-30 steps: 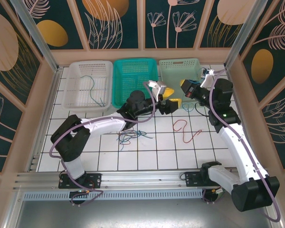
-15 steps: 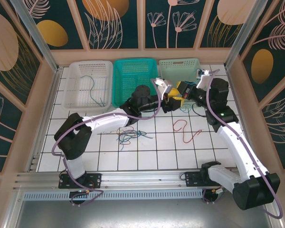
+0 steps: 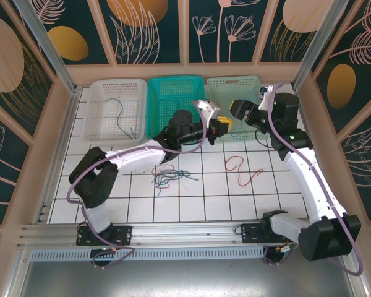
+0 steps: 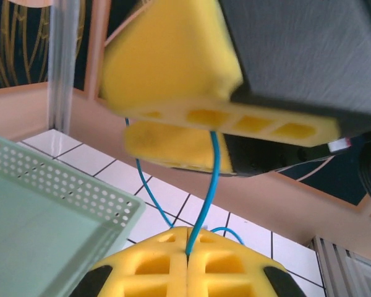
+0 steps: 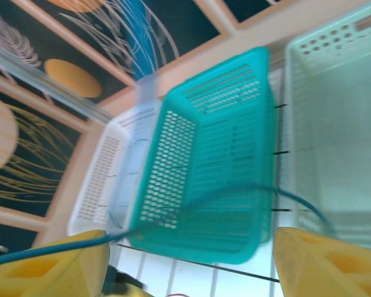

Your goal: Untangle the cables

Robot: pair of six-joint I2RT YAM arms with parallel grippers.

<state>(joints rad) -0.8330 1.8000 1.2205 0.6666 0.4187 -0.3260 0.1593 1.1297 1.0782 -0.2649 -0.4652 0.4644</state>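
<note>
My left gripper (image 3: 222, 128) hangs in front of the pale green basket, its yellow pads (image 4: 167, 263) shut on a thin blue cable (image 4: 211, 176) that runs up from between them. My right gripper (image 3: 237, 111) is just above and to the right of it, open; in the right wrist view (image 5: 185, 266) the blue cable (image 5: 235, 193) runs across the wide gap and rests on the left finger (image 5: 49, 266). A tangle of cables (image 3: 167, 177) lies on the tiles at the middle. A red cable (image 3: 241, 168) lies apart to the right.
Three baskets stand along the back: white (image 3: 102, 93) with a blue cable (image 3: 120, 117) inside, teal (image 3: 173, 86), and pale green (image 3: 235, 83). The frame's posts and patterned walls close in the sides. The pale green basket's corner (image 4: 111, 204) is close by the left gripper.
The left gripper moved right to the blue cable and shut on it. The right gripper opened, let the cable go and drew back toward the pale green basket.
</note>
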